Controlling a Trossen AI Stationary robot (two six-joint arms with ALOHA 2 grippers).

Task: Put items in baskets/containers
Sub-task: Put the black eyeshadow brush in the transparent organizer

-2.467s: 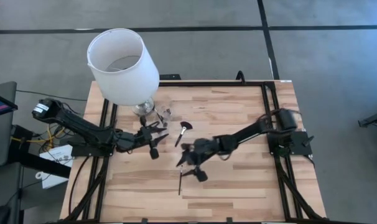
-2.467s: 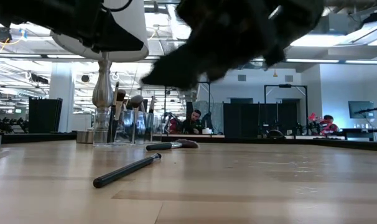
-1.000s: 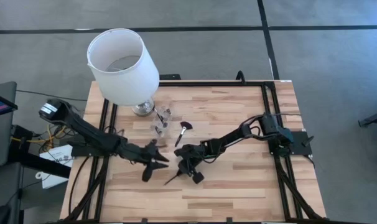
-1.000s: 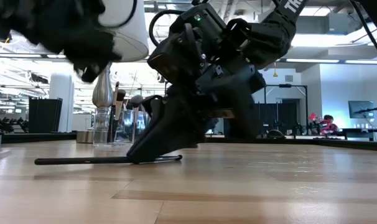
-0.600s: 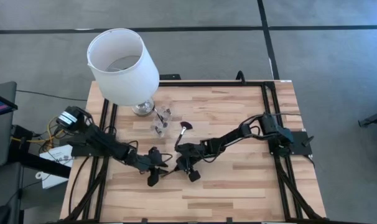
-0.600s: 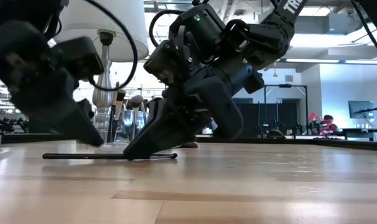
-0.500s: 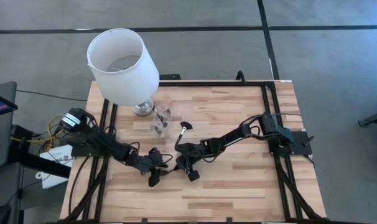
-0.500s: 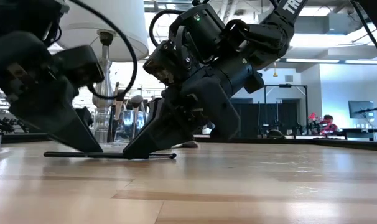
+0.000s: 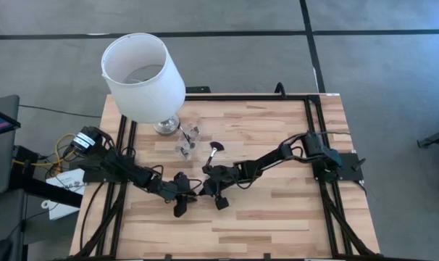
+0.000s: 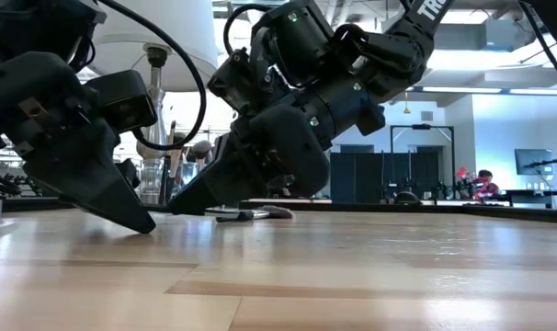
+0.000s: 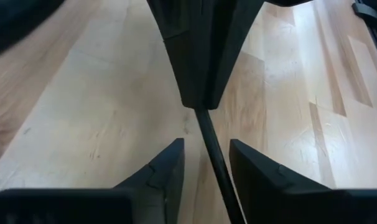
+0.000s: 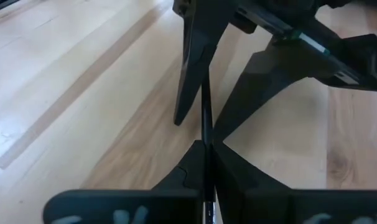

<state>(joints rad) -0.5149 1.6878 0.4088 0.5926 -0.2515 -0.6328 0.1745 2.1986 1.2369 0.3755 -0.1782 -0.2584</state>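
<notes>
I am passing a brush (image 12: 205, 118) between arms, mid-worktop; my right end effector (image 12: 207, 149) is clenched on its handle, lifting it; my left end effector (image 11: 204, 163) is gaping around the shaft just ahead, not yet gripping; next it should clamp, then carry toward the cup (image 9: 185, 149) beyond.

Pale, smooth wooden table (image 9: 277, 210); matt black brush handle (image 11: 214, 163); clear glossy cup (image 9: 185, 145).

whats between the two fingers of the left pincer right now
In the left wrist view, the thin black brush runs through the gap between the left pincer fingers; its far end is clamped in the right pincer.
</notes>
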